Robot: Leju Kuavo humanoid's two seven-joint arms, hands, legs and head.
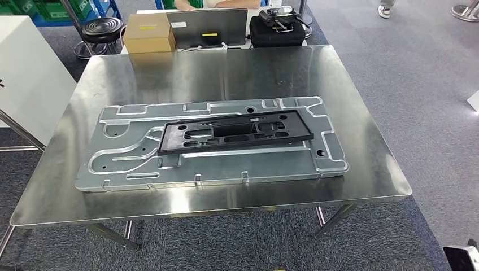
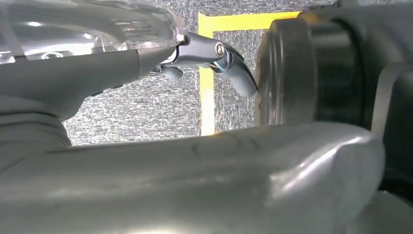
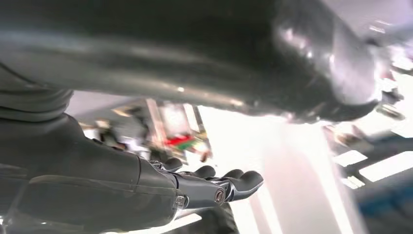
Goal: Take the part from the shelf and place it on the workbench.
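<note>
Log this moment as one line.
black part on metal panel | panel on workbench | left hand open | right hand open

Left robot hand [image 2: 214, 61]: holds nothing, fingers loosely bent.
Right robot hand [image 3: 214, 187]: empty, fingers stretched out, slightly apart.

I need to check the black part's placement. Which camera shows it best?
The head view: the black part lies flat on the large metal panel on the workbench. The wrist views face elsewhere.
</note>
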